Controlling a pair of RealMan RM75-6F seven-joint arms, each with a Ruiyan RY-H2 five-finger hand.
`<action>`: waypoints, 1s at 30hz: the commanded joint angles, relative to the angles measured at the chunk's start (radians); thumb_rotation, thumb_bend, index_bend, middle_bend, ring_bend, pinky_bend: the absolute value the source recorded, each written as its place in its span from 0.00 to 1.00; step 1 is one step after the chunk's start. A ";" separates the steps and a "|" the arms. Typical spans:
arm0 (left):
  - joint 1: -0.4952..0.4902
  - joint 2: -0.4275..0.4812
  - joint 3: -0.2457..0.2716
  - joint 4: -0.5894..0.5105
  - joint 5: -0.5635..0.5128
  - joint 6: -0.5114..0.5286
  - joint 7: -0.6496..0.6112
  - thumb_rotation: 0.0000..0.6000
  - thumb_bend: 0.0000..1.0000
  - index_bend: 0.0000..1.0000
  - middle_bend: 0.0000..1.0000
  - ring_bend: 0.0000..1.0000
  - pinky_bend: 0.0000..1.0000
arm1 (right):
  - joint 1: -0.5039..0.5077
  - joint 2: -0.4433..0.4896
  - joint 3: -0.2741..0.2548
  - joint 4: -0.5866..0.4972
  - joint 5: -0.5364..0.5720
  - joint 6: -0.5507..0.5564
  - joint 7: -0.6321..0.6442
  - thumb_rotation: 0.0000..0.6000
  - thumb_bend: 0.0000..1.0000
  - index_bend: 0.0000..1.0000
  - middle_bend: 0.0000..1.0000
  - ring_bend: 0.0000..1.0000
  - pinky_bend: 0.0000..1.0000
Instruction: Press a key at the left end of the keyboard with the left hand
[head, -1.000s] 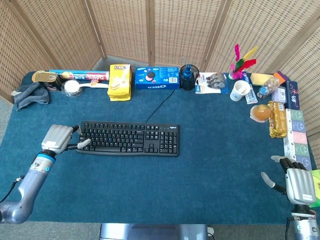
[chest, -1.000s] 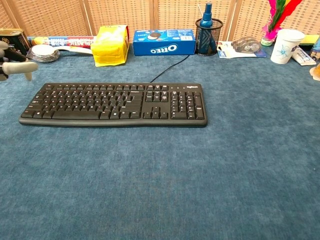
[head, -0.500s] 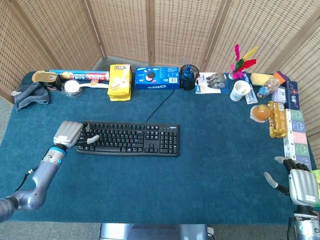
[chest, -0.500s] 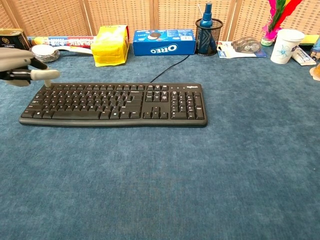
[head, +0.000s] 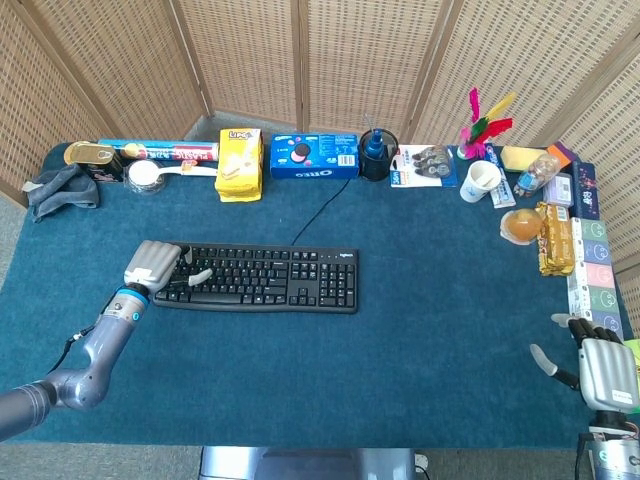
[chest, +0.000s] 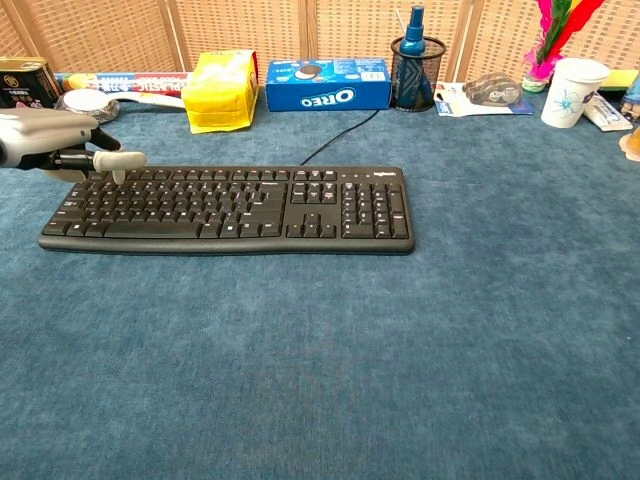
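Note:
The black keyboard (head: 256, 277) (chest: 228, 207) lies flat in the left-middle of the blue table, its cable running to the back. My left hand (head: 156, 266) (chest: 42, 141) hovers over the keyboard's left end, back upward, holding nothing. Its thumb sticks out to the right above the upper key rows, and the other fingers (head: 172, 289) bend down toward the leftmost keys. Whether a fingertip touches a key cannot be made out. My right hand (head: 598, 366) hovers at the table's near right corner, fingers apart and empty; the chest view does not show it.
Along the back edge stand a tin (head: 92, 157), a yellow box (head: 239, 163), an Oreo pack (head: 313, 156), a pen cup (head: 378, 153) and a paper cup (head: 481, 180). A grey cloth (head: 60, 190) lies at the far left. Snack packs (head: 575, 245) line the right edge.
My left hand has moved right and toward the back, from beside the keyboard's left edge to over its leftmost keys. The right hand has hardly moved.

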 joint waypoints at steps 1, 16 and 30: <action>-0.004 -0.004 0.004 0.006 -0.004 0.000 0.001 0.00 0.11 0.39 1.00 1.00 0.97 | -0.001 0.000 0.000 0.002 0.002 -0.001 0.001 0.00 0.27 0.31 0.36 0.35 0.36; -0.027 -0.012 0.024 0.019 -0.029 0.000 0.007 0.00 0.11 0.39 1.00 1.00 0.96 | -0.009 0.000 0.000 0.008 0.005 0.004 0.010 0.00 0.27 0.31 0.36 0.35 0.36; 0.003 0.043 0.004 -0.047 0.019 0.105 -0.059 0.00 0.11 0.39 1.00 1.00 0.96 | -0.018 0.005 -0.002 0.005 -0.003 0.017 0.016 0.00 0.27 0.31 0.36 0.35 0.35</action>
